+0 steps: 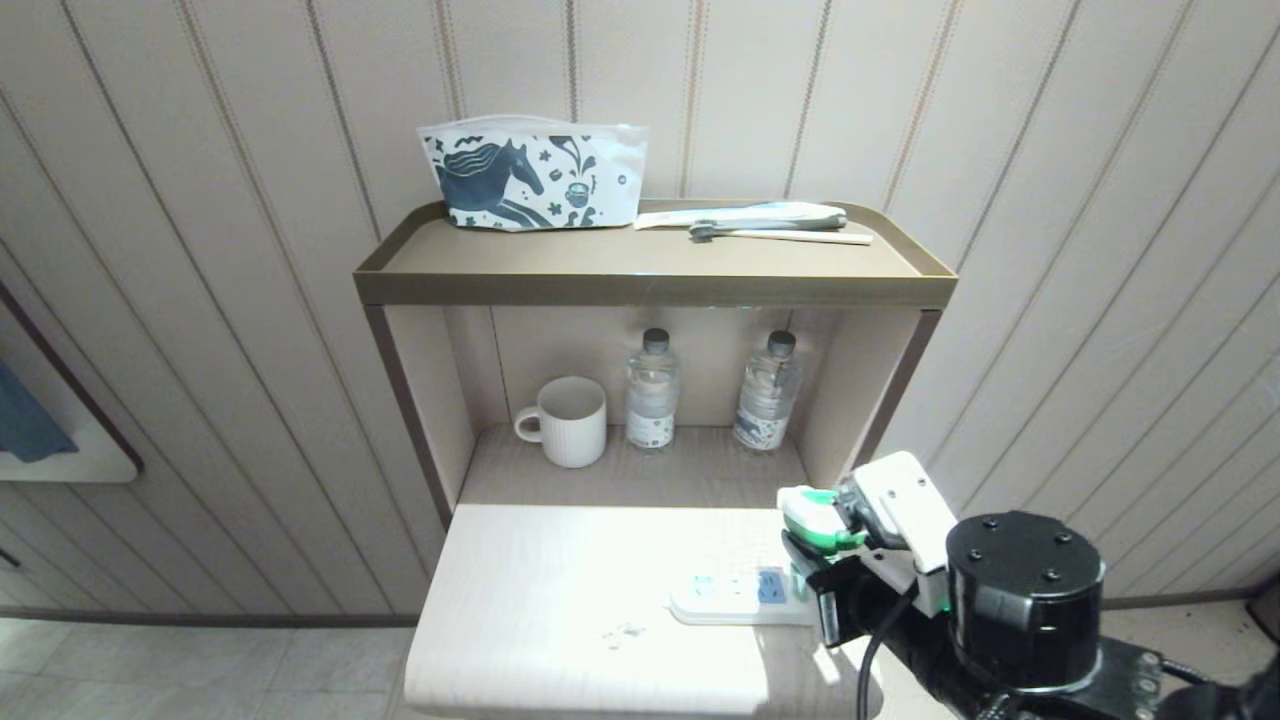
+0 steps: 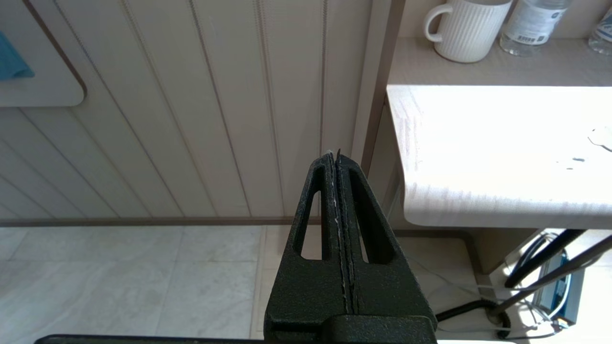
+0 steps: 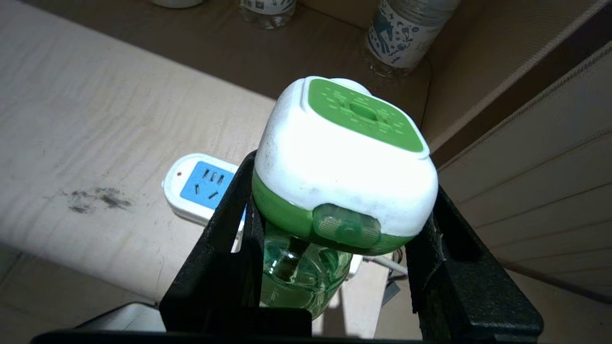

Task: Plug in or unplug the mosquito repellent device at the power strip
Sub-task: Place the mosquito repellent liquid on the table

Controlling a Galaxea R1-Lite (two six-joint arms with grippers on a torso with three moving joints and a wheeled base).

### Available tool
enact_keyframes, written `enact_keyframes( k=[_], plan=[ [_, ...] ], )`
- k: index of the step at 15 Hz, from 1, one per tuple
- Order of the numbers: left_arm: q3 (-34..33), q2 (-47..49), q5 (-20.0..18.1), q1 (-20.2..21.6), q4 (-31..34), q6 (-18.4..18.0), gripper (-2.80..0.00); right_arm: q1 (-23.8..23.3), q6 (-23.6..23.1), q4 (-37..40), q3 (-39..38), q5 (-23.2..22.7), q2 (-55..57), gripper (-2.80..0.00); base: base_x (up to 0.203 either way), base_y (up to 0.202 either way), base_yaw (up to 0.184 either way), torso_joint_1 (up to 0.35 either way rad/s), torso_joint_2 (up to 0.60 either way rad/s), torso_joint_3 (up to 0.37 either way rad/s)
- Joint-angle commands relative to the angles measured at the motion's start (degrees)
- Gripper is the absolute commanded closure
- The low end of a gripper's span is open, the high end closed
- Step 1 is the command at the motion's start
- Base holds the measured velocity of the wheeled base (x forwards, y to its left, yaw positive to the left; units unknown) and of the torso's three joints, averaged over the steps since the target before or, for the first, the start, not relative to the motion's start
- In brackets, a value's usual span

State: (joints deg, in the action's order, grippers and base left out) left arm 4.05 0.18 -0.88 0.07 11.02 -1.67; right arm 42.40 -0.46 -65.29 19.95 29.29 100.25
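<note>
Two clear water bottles [image 1: 652,390] [image 1: 768,392] with dark caps stand upright at the back of the open wooden shelf unit's [image 1: 650,285] lower compartment, each holding clear liquid and wearing a white label whose print is too small to read. Beside them, to the left, stands a white ribbed mug [image 1: 568,421]; its contents cannot be seen. On the top shelf lies a white pouch [image 1: 533,176] printed with a dark blue horse, next to a toothbrush [image 1: 770,232] and a white tube.

On the pale counter [image 1: 560,600] in front lies the power strip [image 1: 735,597], flat, with blue socket faces. The right gripper [image 3: 334,224] reaches in from the lower right, fingers partly spread and clamped on either side of the mosquito repellent device [image 3: 342,162]. The device hangs above the strip's near end, not plugged in, its green liquid bottle visible beneath the white-and-green head. The left gripper [image 2: 337,160] is off to the left of the counter, above the tiled floor, its fingers pressed together on nothing.
</note>
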Motion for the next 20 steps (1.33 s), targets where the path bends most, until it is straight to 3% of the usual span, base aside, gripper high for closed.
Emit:
enact_keyframes(
  k=[1,4,10,17,20],
  plan=[
    [0.0,-0.1,0.0,0.0,0.1,0.0,0.00,0.2,-2.6,-12.7,-0.6,2.2,12.5,0.00,0.000,0.000,0.000,0.000,0.00,0.000],
    [0.0,-0.1,0.0,0.0,0.1,0.0,0.00,-0.1,-6.0,-24.5,1.1,7.4,21.0,0.00,0.000,0.000,0.000,0.000,0.00,0.000],
    [0.0,-0.1,0.0,0.0,0.1,0.0,0.00,-4.1,-11.9,-24.6,12.4,7.7,28.4,0.00,0.000,0.000,0.000,0.000,0.00,0.000],
    [0.0,-0.1,0.0,0.0,0.1,0.0,0.00,-6.6,-13.7,-24.6,28.1,11.7,37.8,0.00,0.000,0.000,0.000,0.000,0.00,0.000],
    [0.0,-0.1,0.0,0.0,0.1,0.0,0.00,-6.2,-13.8,-24.6,29.9,12.8,39.4,0.00,0.000,0.000,0.000,0.000,0.00,0.000]
  ],
)
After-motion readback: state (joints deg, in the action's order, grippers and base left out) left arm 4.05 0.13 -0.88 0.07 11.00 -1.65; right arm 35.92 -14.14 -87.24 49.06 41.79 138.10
